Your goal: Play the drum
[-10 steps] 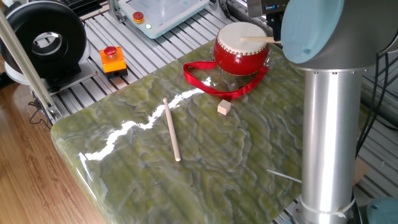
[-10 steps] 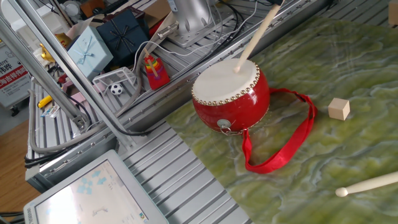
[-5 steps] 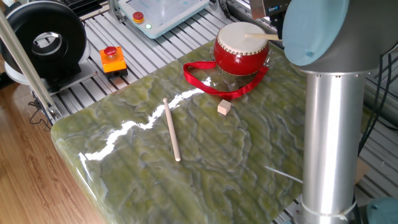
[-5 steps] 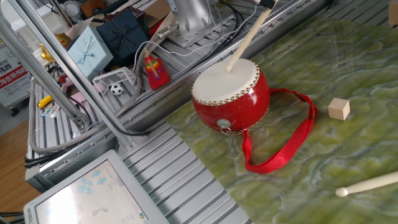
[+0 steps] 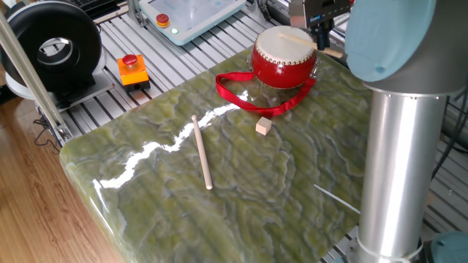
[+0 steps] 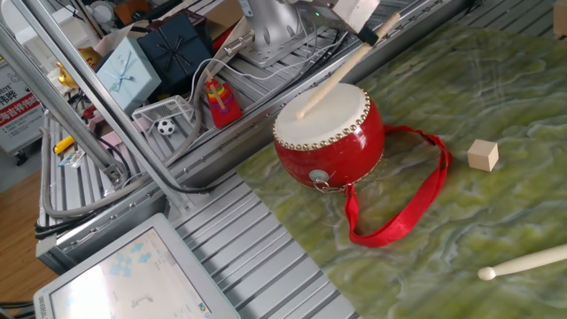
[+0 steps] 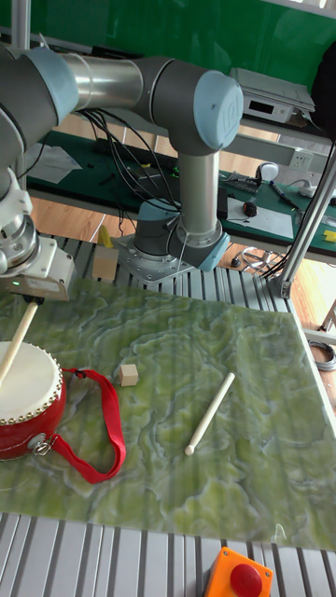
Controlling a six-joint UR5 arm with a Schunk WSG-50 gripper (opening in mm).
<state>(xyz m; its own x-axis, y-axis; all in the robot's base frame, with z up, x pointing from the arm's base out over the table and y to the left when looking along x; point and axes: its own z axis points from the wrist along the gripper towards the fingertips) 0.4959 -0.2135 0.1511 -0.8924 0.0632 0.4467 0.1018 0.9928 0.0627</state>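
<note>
The drum (image 5: 285, 57) has a glossy red body and a cream skin, and stands at the far edge of the green mat; its red ribbon strap (image 5: 252, 102) trails onto the mat. My gripper (image 6: 370, 32) is shut on a wooden drumstick (image 6: 335, 75), above and beside the drum (image 6: 330, 133). The stick slants down across the skin, with its tip at or just over the skin near the rim. In the tall fixed view the gripper (image 7: 33, 297) hangs over the drum (image 7: 28, 401) with the drumstick (image 7: 17, 343) pointing down at it.
A second drumstick (image 5: 201, 152) lies loose mid-mat, with a small wooden cube (image 5: 263, 126) near the strap. An orange box with a red button (image 5: 132, 69) sits on the slatted frame off the mat. The arm's column (image 5: 398, 161) stands at the right.
The held drumstick has swung lower across the skin, its tip moving from the middle toward the rim. The gripper has come a little lower in the other fixed view.
</note>
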